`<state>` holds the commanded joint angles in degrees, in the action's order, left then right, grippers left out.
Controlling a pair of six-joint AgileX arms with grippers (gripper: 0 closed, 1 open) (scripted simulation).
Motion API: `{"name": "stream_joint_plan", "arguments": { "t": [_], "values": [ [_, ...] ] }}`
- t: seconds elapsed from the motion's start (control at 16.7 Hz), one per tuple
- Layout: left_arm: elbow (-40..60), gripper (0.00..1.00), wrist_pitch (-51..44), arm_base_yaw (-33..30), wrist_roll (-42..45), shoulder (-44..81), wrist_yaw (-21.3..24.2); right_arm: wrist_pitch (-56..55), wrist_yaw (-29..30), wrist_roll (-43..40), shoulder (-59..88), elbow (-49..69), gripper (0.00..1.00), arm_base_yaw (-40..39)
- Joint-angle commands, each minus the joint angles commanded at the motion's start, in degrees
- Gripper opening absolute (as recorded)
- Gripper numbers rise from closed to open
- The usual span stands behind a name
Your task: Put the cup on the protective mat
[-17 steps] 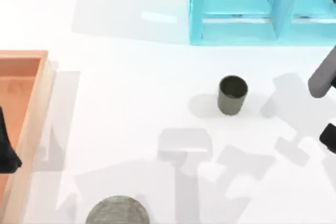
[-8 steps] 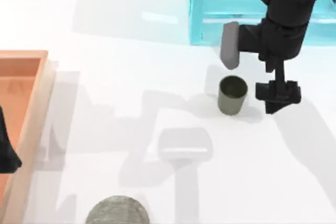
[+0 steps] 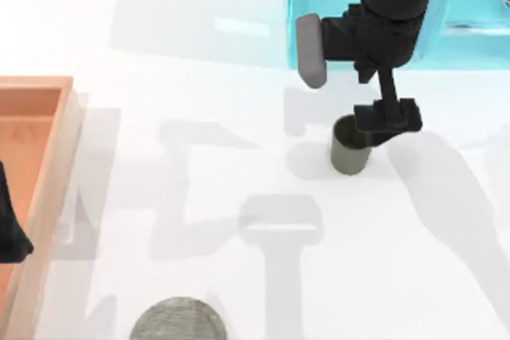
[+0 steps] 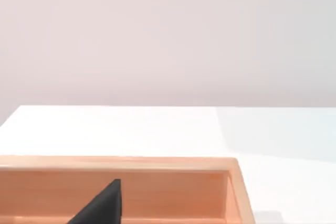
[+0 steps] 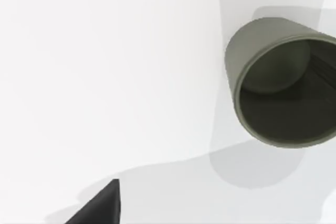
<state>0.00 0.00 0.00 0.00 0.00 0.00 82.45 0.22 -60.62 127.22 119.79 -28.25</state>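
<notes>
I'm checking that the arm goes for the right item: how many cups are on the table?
1. The cup stands upright on the white table, right of centre, just in front of the blue shelf unit, with the right gripper over its rim. Nothing suggests another is hidden.

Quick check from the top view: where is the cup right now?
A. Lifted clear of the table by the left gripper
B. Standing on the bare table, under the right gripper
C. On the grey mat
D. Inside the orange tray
B: the cup stands upright on the white table with the right gripper over its rim, far from the mat at the near edge.
</notes>
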Motion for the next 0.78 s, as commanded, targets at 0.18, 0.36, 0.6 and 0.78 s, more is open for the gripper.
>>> {"name": "stream_joint_plan", "arguments": {
  "t": [0.18,0.36,0.6,0.78],
  "values": [
    [0.0,1.00,0.0,0.0,0.0,0.0,0.0,-0.1,0.0,0.1,-0.2,-0.1,1.00,0.3],
    [0.0,1.00,0.0,0.0,0.0,0.0,0.0,-2.3,0.0,0.0,0.0,-2.4,1.00,0.1],
    [0.0,1.00,0.0,0.0,0.0,0.0,0.0,-12.6,0.0,0.1,0.9,-11.4,1.00,0.0],
    [0.0,1.00,0.0,0.0,0.0,0.0,0.0,-19.7,0.0,0.2,1.7,-17.7,1.00,-0.1]
  ]
}}
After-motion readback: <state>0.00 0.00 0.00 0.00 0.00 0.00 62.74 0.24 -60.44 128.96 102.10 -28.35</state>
